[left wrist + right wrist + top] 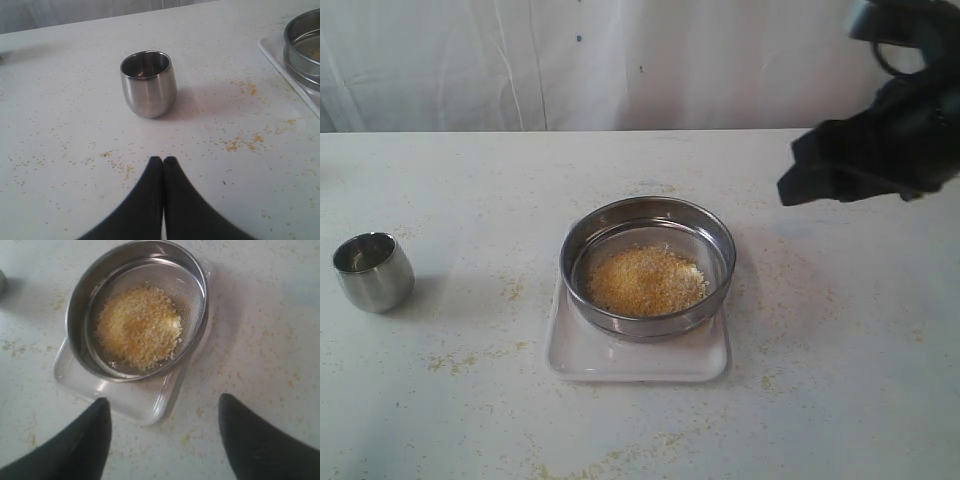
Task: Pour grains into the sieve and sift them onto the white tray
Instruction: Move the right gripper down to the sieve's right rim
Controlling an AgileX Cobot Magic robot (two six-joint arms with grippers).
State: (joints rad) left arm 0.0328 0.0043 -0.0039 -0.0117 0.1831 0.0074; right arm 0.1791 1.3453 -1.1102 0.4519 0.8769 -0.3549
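The sieve (648, 265) rests on the white tray (620, 360) at the middle of the table. A heap of yellow-tan and whitish grains (645, 280) lies on its mesh. In the right wrist view the sieve (80, 305), grains (137, 327) and white tray (145, 402) sit ahead of my right gripper (162, 402), which is open, empty and held above the table to the right. In the exterior view that gripper (800, 175) hangs high at the upper right. My left gripper (163, 160) is shut on nothing, short of a small steel cup (148, 82).
The small steel cup (372, 270) stands upright at the table's left. Thin yellowish specks (450, 360) lie scattered over the white tabletop around the tray. A pale curtain hangs behind the table's far edge.
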